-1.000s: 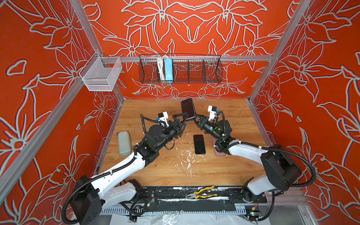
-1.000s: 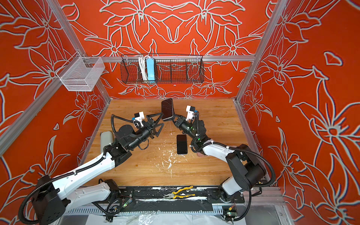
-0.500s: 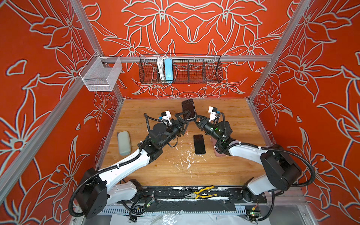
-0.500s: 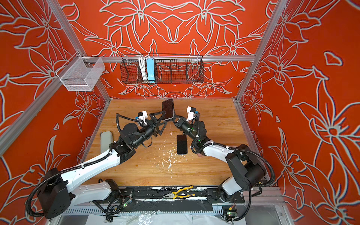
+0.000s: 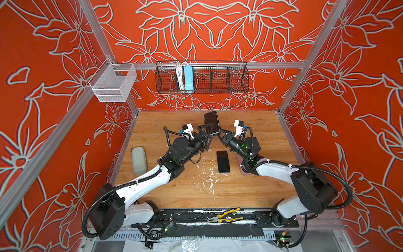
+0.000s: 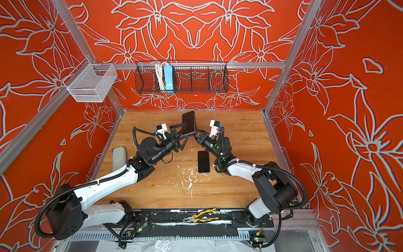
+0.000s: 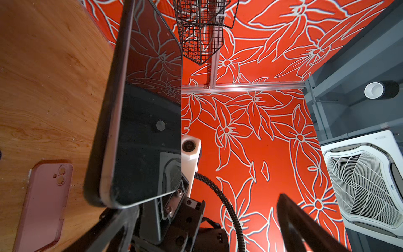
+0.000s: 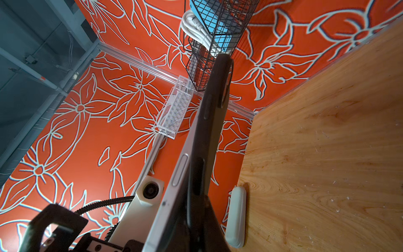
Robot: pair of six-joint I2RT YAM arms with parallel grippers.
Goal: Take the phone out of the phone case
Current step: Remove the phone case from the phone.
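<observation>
At the left edge of the wooden table (image 5: pixel 185 192) lies 1 pale grey slab (image 5: pixel 138 160). The left gripper (image 5: pixel 209 134) reaches toward centre, its jaws wide apart at the lower end of a raised phone (image 5: pixel 211 122) in a dark shell. The right gripper (image 5: pixel 218 134) is clamped on that lower end. Nearer, 1 black phone (image 5: pixel 223 161) lies flat. Just right of it the pink phone case (image 7: pixel 43 203) rests on the wood. The right arm mostly hides it in both top views. A wire basket (image 5: pixel 201 78) hangs on the far wall.
</observation>
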